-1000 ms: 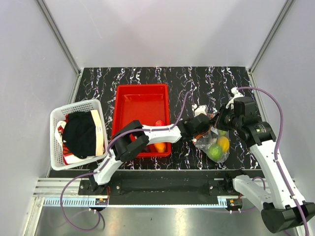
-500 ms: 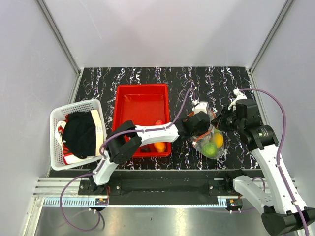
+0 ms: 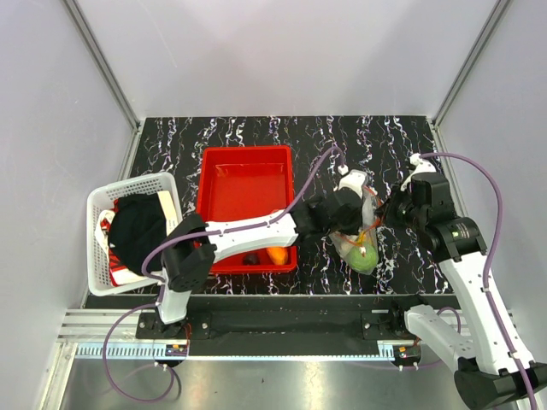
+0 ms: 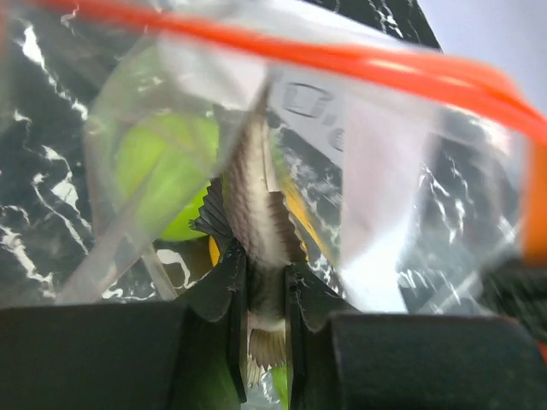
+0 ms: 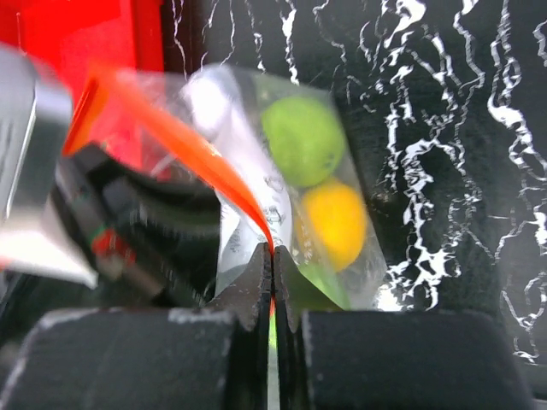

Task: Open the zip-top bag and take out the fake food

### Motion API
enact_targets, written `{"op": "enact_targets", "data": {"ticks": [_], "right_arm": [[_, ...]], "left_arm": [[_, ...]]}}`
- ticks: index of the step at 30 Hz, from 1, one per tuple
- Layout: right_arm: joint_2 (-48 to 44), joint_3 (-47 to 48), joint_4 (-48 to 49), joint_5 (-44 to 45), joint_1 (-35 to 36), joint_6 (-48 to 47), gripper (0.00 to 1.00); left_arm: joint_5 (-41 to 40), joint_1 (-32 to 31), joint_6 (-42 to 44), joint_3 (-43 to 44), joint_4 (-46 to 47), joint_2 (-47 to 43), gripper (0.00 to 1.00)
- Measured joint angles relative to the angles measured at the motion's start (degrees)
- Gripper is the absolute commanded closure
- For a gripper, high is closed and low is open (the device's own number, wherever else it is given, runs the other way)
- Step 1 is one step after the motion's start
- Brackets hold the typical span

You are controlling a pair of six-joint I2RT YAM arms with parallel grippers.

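Note:
The zip-top bag (image 3: 366,248) lies on the dark table right of the red tray, its mouth held up. My right gripper (image 5: 272,256) is shut on the bag's red-orange zip strip (image 5: 184,141). Through the plastic the right wrist view shows a green fruit (image 5: 303,137) and a yellow fruit (image 5: 338,222). My left gripper (image 4: 265,269) reaches into the bag's mouth and is shut on the tail of the grey fish (image 4: 255,192). Beside the fish lies a green fruit (image 4: 158,162), under the zip strip (image 4: 342,55). From above, the left gripper (image 3: 352,220) and right gripper (image 3: 386,218) meet at the bag.
The red tray (image 3: 244,175) stands left of the bag, with an orange piece (image 3: 278,254) and a small dark piece (image 3: 253,257) at its near end. A white basket (image 3: 107,201) with dark cloth stands at the far left. Grey walls enclose the table.
My left gripper has risen at the bag's mouth and has shut on the fish. The right gripper has kept its hold on the strip and drawn slightly right; the bag has shifted.

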Motion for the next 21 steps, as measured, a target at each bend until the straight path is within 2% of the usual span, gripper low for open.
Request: {"op": "enact_targets", "data": {"ticks": [12, 21], "right_arm": [[5.3, 8.4, -1.6, 2.1, 0.0, -1.3, 1.0], [5.0, 5.8, -1.3, 1.9, 0.0, -1.7, 1.0]], "left_arm": [[-2.7, -4.6, 5.2, -2.9, -1.2, -1.0, 1.0], [-5.6, -4.9, 10.0, -8.9, 3.0, -7.9, 1.0]]}}
